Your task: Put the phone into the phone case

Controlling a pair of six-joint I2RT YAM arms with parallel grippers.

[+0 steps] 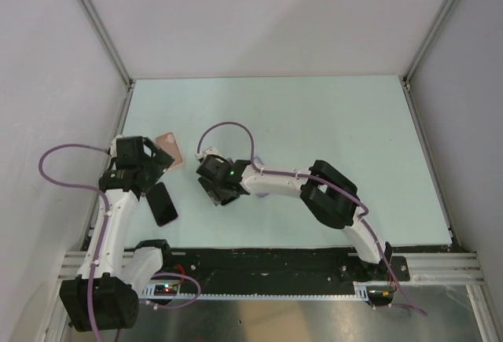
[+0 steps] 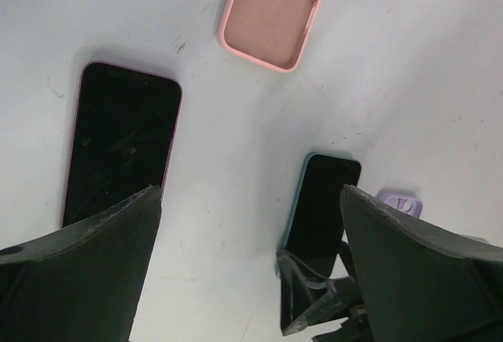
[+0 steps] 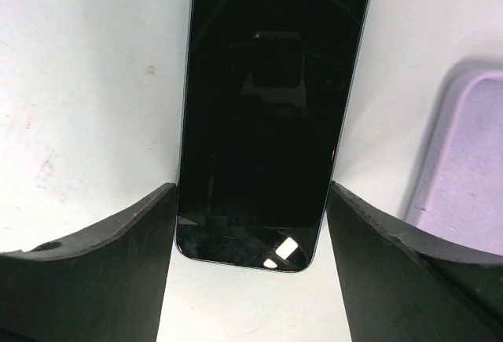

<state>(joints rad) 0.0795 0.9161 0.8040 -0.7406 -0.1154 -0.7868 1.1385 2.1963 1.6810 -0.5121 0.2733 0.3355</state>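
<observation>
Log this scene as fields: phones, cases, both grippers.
pink case: empty, hollow up
pink-rimmed phone: flat, screen up, apart from pink case
teal-edged phone: flat, between right jaws
lavender case: beside teal-edged phone
left gripper: open, holding nothing
right gripper: jaws closed on teal-edged phone's long edges

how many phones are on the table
2. A pink-edged phone lies flat near the pink case; a teal-edged phone is gripped by the right hand. The arms could hide more.
</observation>
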